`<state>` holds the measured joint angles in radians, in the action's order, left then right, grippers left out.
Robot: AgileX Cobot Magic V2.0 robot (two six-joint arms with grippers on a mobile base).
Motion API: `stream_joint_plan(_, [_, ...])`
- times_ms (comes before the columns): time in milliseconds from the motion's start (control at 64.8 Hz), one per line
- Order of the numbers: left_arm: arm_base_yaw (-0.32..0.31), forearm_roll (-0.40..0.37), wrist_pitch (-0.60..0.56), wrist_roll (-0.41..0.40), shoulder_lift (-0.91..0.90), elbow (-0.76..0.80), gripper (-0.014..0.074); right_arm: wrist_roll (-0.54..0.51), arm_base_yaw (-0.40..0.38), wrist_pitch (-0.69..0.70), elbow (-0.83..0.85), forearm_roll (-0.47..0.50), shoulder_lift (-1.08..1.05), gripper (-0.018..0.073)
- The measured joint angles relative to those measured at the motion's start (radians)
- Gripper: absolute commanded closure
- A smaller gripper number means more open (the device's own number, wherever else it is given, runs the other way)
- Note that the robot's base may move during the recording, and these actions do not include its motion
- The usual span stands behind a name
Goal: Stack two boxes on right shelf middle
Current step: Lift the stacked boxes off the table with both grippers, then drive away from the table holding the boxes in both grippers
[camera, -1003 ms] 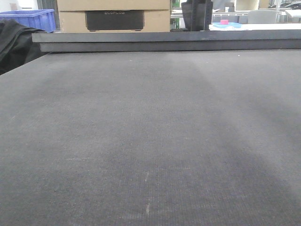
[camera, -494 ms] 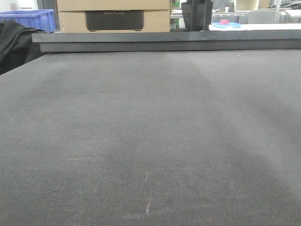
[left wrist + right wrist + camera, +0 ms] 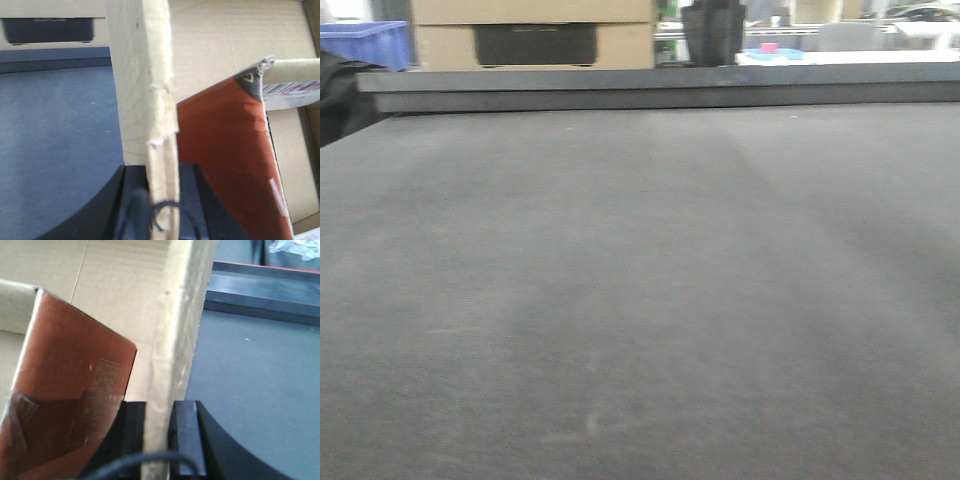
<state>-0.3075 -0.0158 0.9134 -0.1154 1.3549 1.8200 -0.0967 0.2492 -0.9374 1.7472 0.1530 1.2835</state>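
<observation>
An open brown cardboard box is held by two opposite walls. In the left wrist view my left gripper (image 3: 161,172) is shut on the edge of one upright wall (image 3: 159,100), one black finger on each side. In the right wrist view my right gripper (image 3: 159,407) is shut on the other wall (image 3: 179,315) the same way. Inside the box a red-brown flap (image 3: 225,150) (image 3: 70,370) stands up, with clear tape on it. The shelf is out of view. Neither gripper nor the held box shows in the front view.
A dark grey mat (image 3: 640,280) fills the front view, ending at a raised dark ledge (image 3: 660,88). Behind it stand a brown carton with a black panel (image 3: 533,35), a blue bin (image 3: 365,42) and a black upright (image 3: 712,30). Black cloth (image 3: 335,95) lies at the left.
In the front view the far carton, blue bin and ledge have slid to the left and the picture is now blurred. The mat looks the same.
</observation>
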Motion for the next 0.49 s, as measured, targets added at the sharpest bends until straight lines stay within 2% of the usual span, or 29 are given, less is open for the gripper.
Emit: stream_joint_plan(494, [0.0, 0.002, 0.0, 0.0, 0.0, 0.0, 0.0708, 0.0, 0.0, 0.0, 0.0, 0.0, 0.0, 0.0713])
